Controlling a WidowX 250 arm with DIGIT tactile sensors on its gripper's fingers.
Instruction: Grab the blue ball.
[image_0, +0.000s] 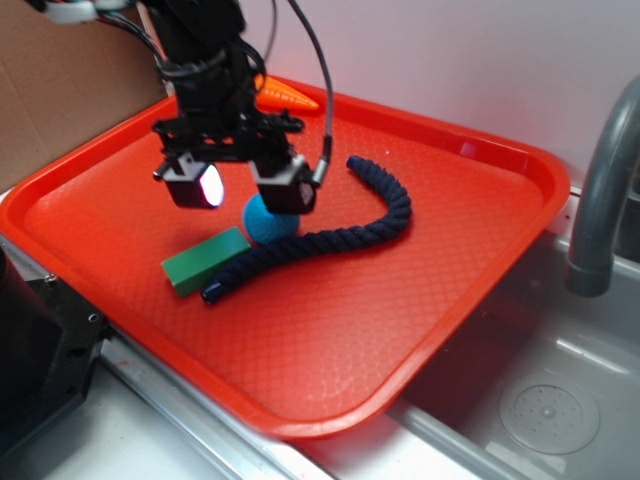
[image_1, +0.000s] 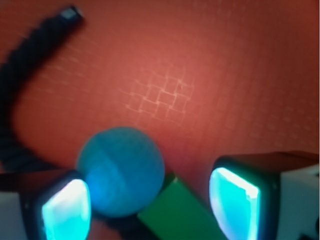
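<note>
The step in hand looks like the final approach before the grasp. The gripper (image_0: 240, 187) hangs over the red tray (image_0: 500, 190) with its jaws spread wide and holding nothing. The blue ball (image_0: 268, 224) sits on the tray, against the green block (image_0: 206, 260) to its left and the dark rope (image_0: 330, 235) on its near side. In the wrist view the ball (image_1: 121, 170) lies close to one fingertip rather than centred, so the next move probably calls for a small sideways correction, then a descent and closing without catching block or rope.
</note>
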